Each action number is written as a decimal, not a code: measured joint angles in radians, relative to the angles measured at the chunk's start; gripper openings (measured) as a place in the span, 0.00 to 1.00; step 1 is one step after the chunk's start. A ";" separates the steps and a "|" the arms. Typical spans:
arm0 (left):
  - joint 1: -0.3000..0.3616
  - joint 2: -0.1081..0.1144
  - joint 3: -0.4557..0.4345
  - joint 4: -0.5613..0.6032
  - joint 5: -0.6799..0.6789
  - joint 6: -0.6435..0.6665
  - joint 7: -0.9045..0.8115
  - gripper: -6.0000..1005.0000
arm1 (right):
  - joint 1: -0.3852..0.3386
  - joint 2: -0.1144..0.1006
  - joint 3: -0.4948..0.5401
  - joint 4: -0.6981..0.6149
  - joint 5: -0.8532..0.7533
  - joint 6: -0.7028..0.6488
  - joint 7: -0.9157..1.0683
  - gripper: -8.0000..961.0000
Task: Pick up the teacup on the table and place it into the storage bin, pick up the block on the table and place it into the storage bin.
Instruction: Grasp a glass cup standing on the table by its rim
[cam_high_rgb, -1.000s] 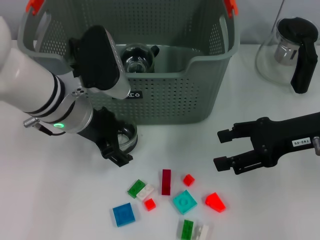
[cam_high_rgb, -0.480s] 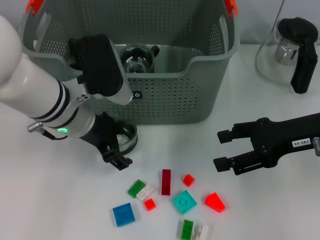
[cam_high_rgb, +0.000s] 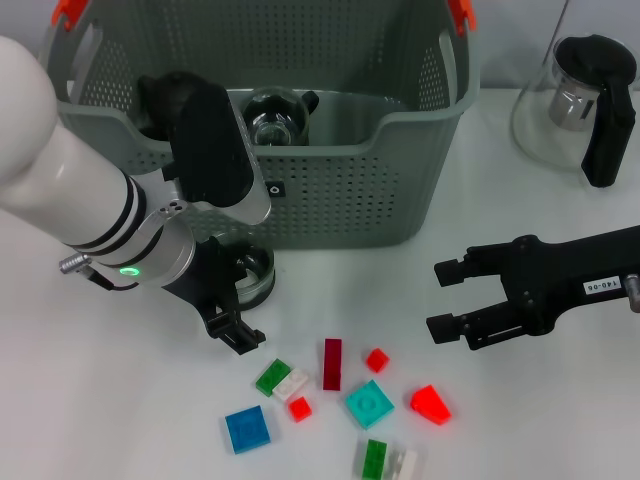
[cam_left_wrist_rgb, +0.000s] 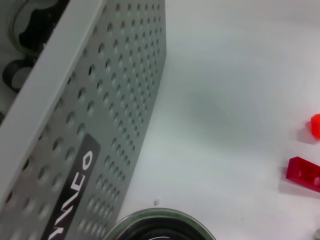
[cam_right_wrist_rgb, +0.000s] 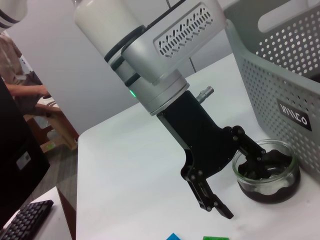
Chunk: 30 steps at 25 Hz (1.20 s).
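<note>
We read "140-06" on the white sticker (cam_high_rgb: 597, 286) on the right arm (cam_high_rgb: 560, 280); the storage bin's (cam_high_rgb: 350, 200) black label (cam_right_wrist_rgb: 293, 116) lettering stays unclear.

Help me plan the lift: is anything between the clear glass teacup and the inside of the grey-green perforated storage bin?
Only the front wall of the storage bin, standing beside the teacup; the left gripper would likely have to lift over its rim.

Storage bin (cam_left_wrist_rgb: 120, 100) wall (perforated) above teacup (cam_left_wrist_rgb: 160, 227) rim.
</note>
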 joint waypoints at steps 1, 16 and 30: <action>0.000 0.000 0.000 0.000 0.000 0.000 0.000 0.84 | 0.000 0.000 0.000 0.000 0.000 0.000 0.000 0.96; -0.009 0.000 0.007 -0.016 0.002 -0.005 0.000 0.83 | -0.001 0.000 0.000 0.011 0.000 0.002 -0.003 0.96; -0.031 0.001 0.010 -0.041 0.019 0.000 -0.001 0.82 | -0.005 0.000 0.000 0.012 0.000 0.015 -0.004 0.96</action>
